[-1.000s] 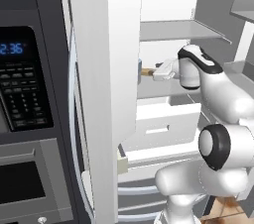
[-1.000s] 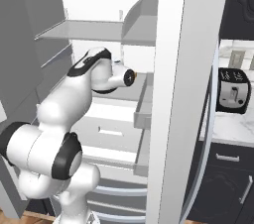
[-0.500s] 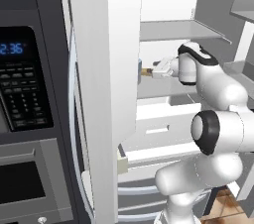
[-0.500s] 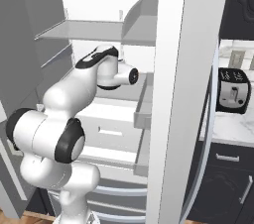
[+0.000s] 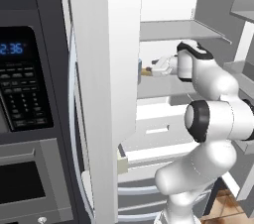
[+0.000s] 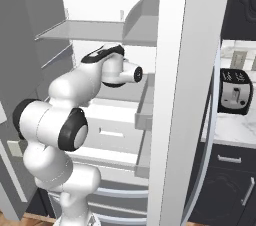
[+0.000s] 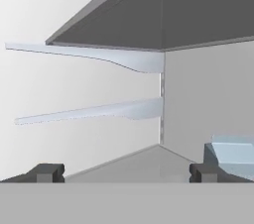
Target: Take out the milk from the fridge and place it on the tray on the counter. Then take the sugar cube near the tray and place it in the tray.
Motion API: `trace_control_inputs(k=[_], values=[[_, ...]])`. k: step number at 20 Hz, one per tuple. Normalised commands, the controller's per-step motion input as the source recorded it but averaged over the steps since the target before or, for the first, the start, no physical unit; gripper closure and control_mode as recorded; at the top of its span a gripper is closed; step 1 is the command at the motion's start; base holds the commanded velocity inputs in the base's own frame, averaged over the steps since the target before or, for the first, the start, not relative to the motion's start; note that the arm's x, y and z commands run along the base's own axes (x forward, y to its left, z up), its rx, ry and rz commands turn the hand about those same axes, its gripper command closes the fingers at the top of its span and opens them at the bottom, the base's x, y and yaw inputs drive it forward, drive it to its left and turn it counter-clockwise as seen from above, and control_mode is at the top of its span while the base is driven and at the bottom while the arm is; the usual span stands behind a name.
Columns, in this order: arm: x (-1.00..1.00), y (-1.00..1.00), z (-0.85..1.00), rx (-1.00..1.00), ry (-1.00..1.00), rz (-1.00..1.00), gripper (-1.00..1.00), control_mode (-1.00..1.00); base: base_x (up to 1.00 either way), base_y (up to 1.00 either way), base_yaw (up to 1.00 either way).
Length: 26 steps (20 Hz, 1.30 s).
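The fridge stands open, with white walls and grey shelves. My arm reaches in over the middle shelf, and my gripper is open beside the milk, a pale blue-grey sliver past the door's edge. In the hand view the milk sits at the right, just beyond the right fingertip. My gripper holds nothing between its fingers. The tray and the sugar cube are out of view.
The grey fridge door stands close on the arm's left, with a black oven panel beyond it. White drawers lie under the shelf. A toaster stands on the marble counter to the fridge's right.
The arm has pushed further into the fridge, its elbow rising and the hand sliding left along the shelf toward the milk. The jaws have stayed open.
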Motion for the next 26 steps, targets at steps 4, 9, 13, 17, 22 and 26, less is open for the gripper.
trace_control_inputs(k=[4,9,13,17,22,26], values=[[0.00,0.00,-0.15,0.00,0.00,0.01,-1.00,-1.00,0.00,0.00,0.00],[0.05,0.00,-0.14,0.00,0.00,0.01,-1.00,-1.00,0.00,0.00,0.00],[0.09,0.00,-0.16,0.00,0.00,0.00,-1.00,-1.00,0.00,0.00,0.00],[0.20,0.00,-0.12,0.00,0.00,0.00,-1.00,-1.00,0.00,0.00,0.00],[0.33,0.00,-0.01,0.00,0.00,0.00,-1.00,-1.00,0.00,0.00,0.00],[0.31,0.00,0.00,0.00,0.00,0.00,-1.00,-1.00,0.00,0.00,0.00]])
